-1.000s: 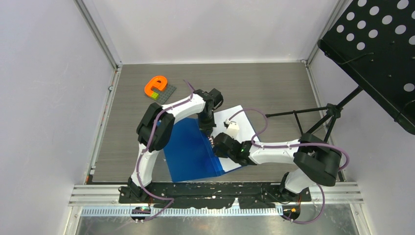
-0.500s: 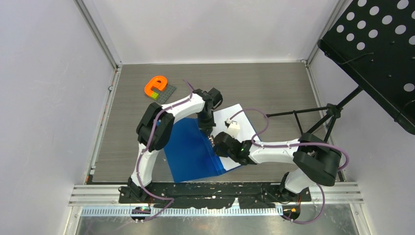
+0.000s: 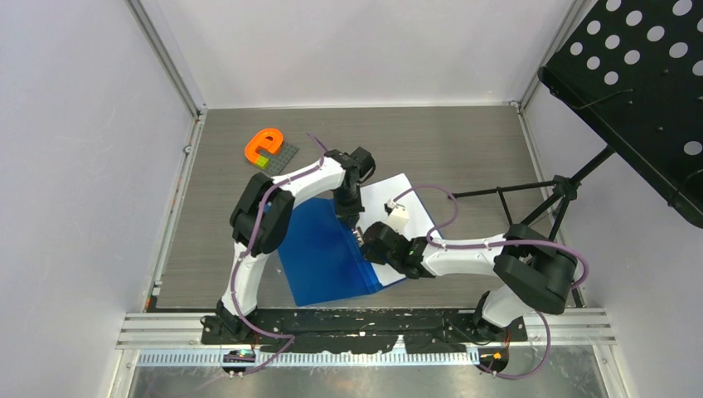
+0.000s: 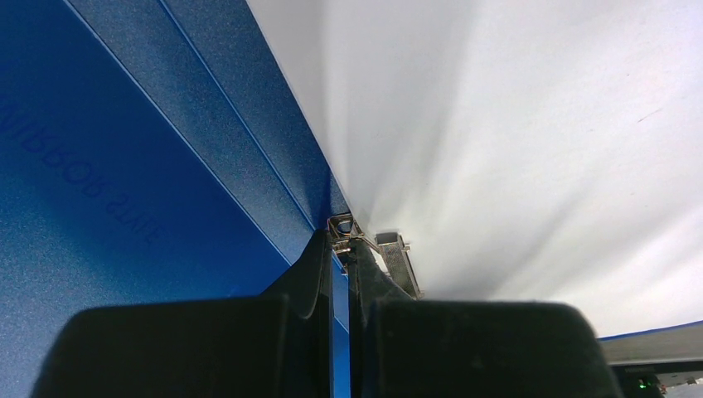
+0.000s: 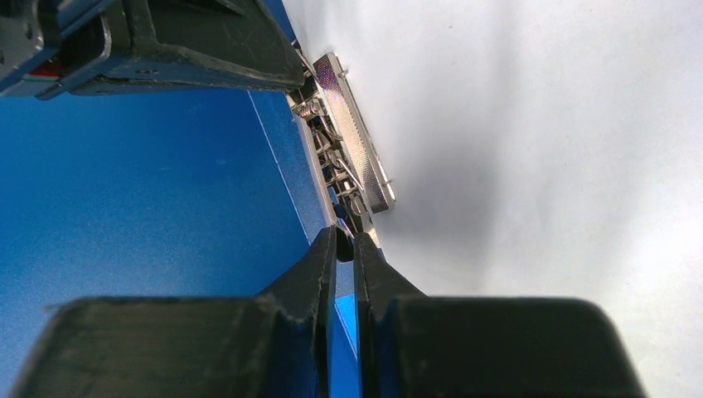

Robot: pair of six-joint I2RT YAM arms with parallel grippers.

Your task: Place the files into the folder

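Files (image 3: pixel 385 191) lay on the open folder (image 3: pixel 323 257), centre frame. The left gripper (image 4: pixel 340 240) was closed at the metal clip (image 5: pixel 352 133) and the right gripper (image 5: pixel 344 240) pinched it. Clamping and closing apparently remained.

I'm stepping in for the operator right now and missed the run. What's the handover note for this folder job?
Left gripper: shut, tips on the metal clip at the spine.
Right gripper: shut, tips at the same clip.
Folder lies open; files rest on its right half, edge at the clip.
Done: sheets laid in.
To do: whether the clip holds them is unclear; check, then close the folder.
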